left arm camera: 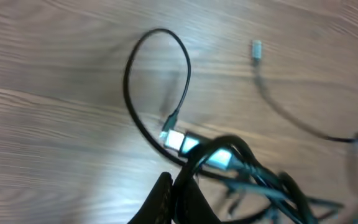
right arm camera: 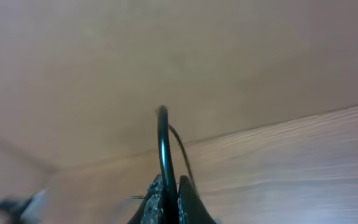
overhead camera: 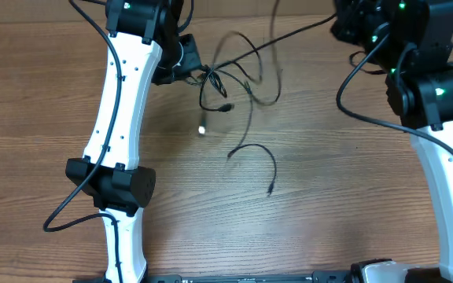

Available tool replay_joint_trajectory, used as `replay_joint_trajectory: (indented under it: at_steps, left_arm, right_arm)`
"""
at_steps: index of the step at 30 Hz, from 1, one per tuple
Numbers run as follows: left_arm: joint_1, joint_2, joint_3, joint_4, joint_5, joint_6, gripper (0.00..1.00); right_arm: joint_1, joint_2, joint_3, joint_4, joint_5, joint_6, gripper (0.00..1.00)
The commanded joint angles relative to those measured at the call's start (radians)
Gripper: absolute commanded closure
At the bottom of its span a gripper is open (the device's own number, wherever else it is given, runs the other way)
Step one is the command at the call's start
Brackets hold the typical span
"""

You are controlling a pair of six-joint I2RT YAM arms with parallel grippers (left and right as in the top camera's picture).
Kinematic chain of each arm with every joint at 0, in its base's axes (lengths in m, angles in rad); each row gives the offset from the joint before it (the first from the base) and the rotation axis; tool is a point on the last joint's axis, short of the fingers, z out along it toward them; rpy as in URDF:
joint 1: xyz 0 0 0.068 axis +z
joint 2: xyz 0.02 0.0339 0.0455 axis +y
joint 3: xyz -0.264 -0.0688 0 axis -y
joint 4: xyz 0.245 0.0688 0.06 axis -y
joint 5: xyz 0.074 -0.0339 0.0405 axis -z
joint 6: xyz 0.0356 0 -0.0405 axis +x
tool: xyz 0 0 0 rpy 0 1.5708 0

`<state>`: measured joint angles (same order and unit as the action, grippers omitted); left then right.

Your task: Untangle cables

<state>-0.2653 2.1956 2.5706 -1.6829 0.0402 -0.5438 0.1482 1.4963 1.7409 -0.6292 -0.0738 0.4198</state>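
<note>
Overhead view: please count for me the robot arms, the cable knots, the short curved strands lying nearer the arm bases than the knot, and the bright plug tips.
Robot arms: 2 (left arm, right arm)
Cable knot: 1
Short curved strand: 1
Bright plug tip: 1
Total: 5

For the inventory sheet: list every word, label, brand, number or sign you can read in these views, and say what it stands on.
No readable text in any view.
White arms: no lettering shows, only green lights.
Plugs on the cables: too blurred to read any marking.
Wooden table: grain only.
</note>
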Motion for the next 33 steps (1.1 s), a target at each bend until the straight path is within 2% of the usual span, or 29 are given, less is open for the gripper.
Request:
replay_joint_trajectory:
  at_steps: [1, 7, 16, 22, 25, 28, 31, 33]
  left_arm:
    - [0.019, 0.008, -0.016, -0.007, -0.193, -0.003, 0.96]
    - [0.023, 0.008, -0.016, -0.007, -0.209, -0.002, 0.96]
    - [0.026, 0.008, -0.016, -0.007, -0.285, -0.002, 0.96]
    - [0.029, 0.008, -0.016, -0.007, -0.272, -0.014, 0.96]
    - [0.029, 0.008, -0.016, -0.004, -0.205, -0.011, 0.96]
    - [0.029, 0.007, -0.016, 0.013, -0.103, 0.053, 0.96]
    - [0.029, -0.002, -0.012, 0.047, 0.004, 0.123, 0.96]
    - [0.031, -0.020, 0.012, 0.072, 0.143, 0.187, 0.96]
  right_arm:
    - [-0.072, -0.026, 0.026, 0.061, 0.135, -0.035, 0.96]
    - [-0.139, -0.061, 0.112, 0.156, 0.022, -0.032, 0.96]
    - [-0.340, -0.063, 0.309, 0.114, 0.024, -0.036, 0.96]
    - [-0.475, -0.061, 0.329, 0.023, -0.043, -0.031, 0.96]
    - [-0.478, -0.049, 0.328, -0.044, -0.122, -0.032, 0.95]
    - [-0.477, -0.029, 0.328, -0.108, -0.223, -0.032, 0.81]
    - [-0.477, 0.001, 0.328, -0.167, -0.334, -0.031, 0.78]
    - [-0.476, 0.021, 0.328, -0.203, -0.405, -0.031, 0.71]
